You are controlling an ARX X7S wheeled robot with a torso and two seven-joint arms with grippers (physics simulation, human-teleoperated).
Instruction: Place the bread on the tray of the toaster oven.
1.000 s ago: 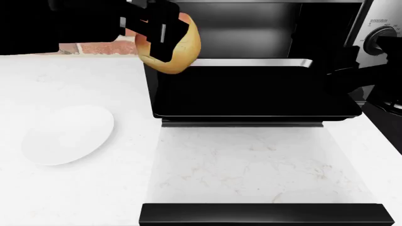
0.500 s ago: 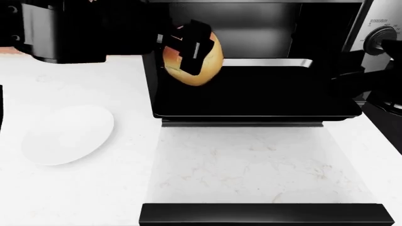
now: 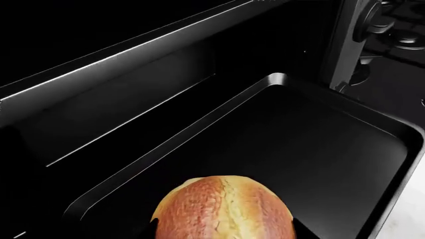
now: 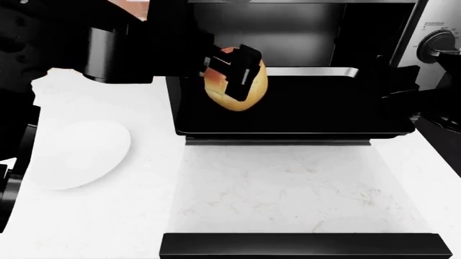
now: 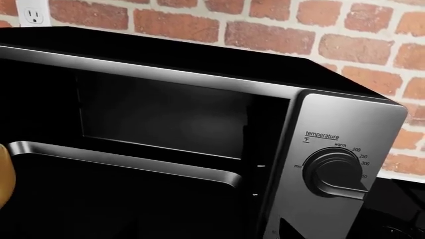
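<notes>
The bread (image 4: 241,100), a golden-brown roll, hangs in my left gripper (image 4: 236,74), which is shut on it from above. It is held just over the left part of the black tray (image 4: 317,110), not touching it. The tray sticks out of the toaster oven (image 4: 432,32), whose cavity is dark. In the left wrist view the bread (image 3: 222,211) fills the lower middle, above the tray (image 3: 312,144). My right gripper (image 4: 394,89) is a dark shape by the tray's right edge; its jaws are not discernible. The right wrist view shows the oven's knob (image 5: 339,174) and the tray's silvery edge (image 5: 133,162).
A round white plate (image 4: 75,154) lies on the white counter at the left. The oven door lies open toward me, with its black handle bar (image 4: 303,245) at the front. A black gas hob (image 3: 398,25) is to the right of the oven.
My left gripper has carried the bread to the right and a little down, from the tray's back-left corner to over its left part. The right arm has moved slightly.
</notes>
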